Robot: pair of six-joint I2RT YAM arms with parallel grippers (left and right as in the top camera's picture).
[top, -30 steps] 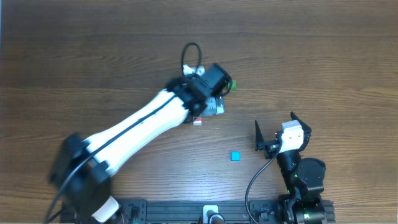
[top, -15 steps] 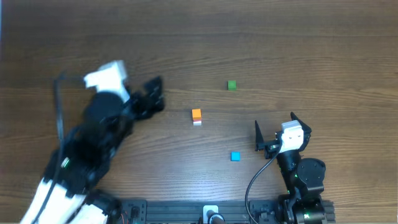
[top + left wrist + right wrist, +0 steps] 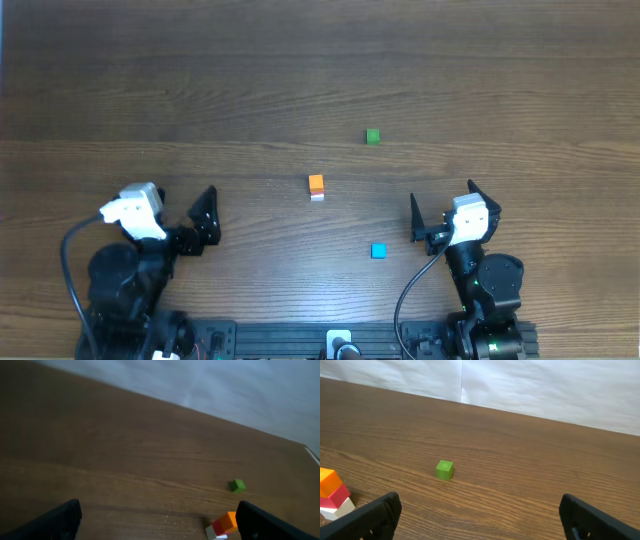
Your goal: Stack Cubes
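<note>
Orange tops a three-cube stack (image 3: 316,187), so part looks done; the green cube (image 3: 372,136) and blue cube (image 3: 378,251) lie well apart from it, unstacked. The left claw (image 3: 200,222) and right claw (image 3: 441,192) both gape wide, empty.

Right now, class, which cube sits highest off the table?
The orange cube. It tops the stack, above the red cube and white cube, while the green cube and blue cube each lie singly on the table.

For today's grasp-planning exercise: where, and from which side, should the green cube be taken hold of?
Probably from straight above, pinching two opposite side faces of the green cube: it sits flat and alone on the table, so its parallel sides are free.
</note>
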